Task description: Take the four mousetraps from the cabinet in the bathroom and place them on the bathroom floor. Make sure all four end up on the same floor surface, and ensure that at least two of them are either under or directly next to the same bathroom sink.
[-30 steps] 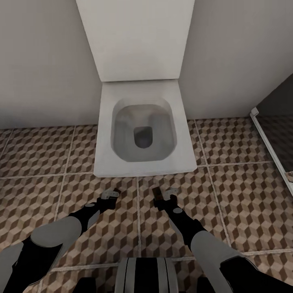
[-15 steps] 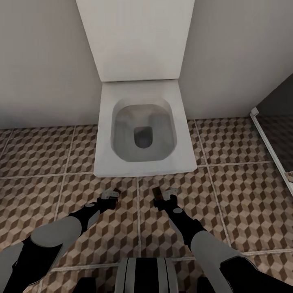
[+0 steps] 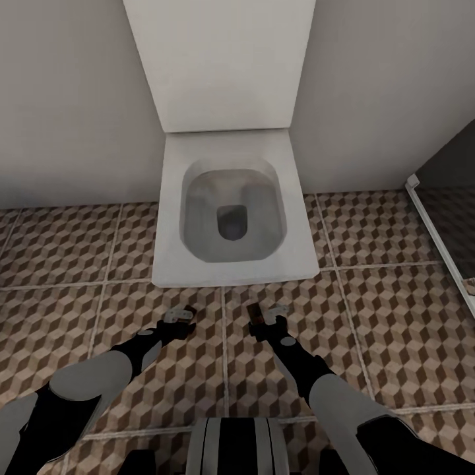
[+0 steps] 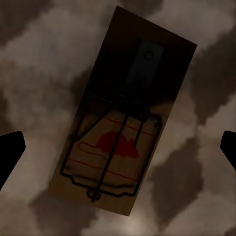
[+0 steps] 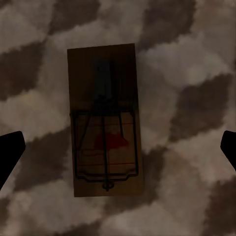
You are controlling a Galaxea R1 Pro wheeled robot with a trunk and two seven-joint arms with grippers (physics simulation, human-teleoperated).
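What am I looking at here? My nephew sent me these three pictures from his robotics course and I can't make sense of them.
These are computer-rendered pictures from a simulated two-armed robot in a bathroom. The big picture comes from a camera on its head, looking down: you see a toilet against the wall, a patterned tile floor, and the robot's two arms reaching forward. The left gripper and the right gripper each hang low over the floor.

The two dark pictures come from small cameras on the wrists, looking along the fingers. Each shows a wooden mousetrap lying flat on the tiles: one under the left arm and one under the right. The black shapes at the picture edges are the fingers, spread wide apart and not touching the traps, so nothing is held.
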